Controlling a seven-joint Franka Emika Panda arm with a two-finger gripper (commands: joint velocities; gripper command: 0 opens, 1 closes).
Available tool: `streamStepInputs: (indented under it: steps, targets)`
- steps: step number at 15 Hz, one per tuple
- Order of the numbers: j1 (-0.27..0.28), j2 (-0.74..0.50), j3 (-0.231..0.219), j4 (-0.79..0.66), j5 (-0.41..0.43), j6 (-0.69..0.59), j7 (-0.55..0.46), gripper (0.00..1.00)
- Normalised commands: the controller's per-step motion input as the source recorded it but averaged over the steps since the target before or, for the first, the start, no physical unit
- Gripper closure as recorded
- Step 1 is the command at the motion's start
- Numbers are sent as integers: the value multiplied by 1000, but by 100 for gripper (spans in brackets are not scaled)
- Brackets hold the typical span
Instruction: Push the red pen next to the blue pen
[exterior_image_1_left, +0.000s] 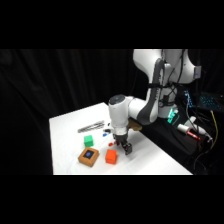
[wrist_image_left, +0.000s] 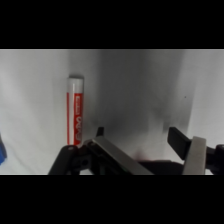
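Note:
In the wrist view the red pen (wrist_image_left: 75, 111) lies flat on the white table, red with a whitish end at the top of the picture. My gripper (wrist_image_left: 137, 137) is open and holds nothing; the pen lies just outside its left finger (wrist_image_left: 99, 132), not in the gap. From the side view, the gripper (exterior_image_1_left: 125, 149) is down at the table with the red pen (exterior_image_1_left: 110, 144) showing as a small red mark to its left. The blue pen (exterior_image_1_left: 104, 133) is a small blue mark farther back, near the tongs. A blue sliver (wrist_image_left: 1, 150) sits at the wrist view's left edge; I cannot tell what it is.
An orange cube (exterior_image_1_left: 111, 157) stands close to the gripper's left, and a brown box with a blue top (exterior_image_1_left: 88, 157) lies beyond it. A green cube (exterior_image_1_left: 88, 141) and metal tongs (exterior_image_1_left: 91, 127) lie farther back. The table's front edge (exterior_image_1_left: 120, 173) is near.

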Motion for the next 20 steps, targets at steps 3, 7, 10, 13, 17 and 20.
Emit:
streamStepInputs:
  steps: [3, 7, 10, 13, 17, 20]
  targets:
    - [-46, 7, -58, -94, 26, 259, -49, 0]
    - [-68, -33, -98, -111, -14, 234, -37, 0]
    - [-62, -41, -80, -103, -37, 206, -32, 0]
    - [-31, -42, -78, -86, -69, 183, -15, 0]
    - [6, -50, -92, -66, -110, 150, 13, 0]
    - [17, -73, -80, -59, -122, 121, 23, 0]
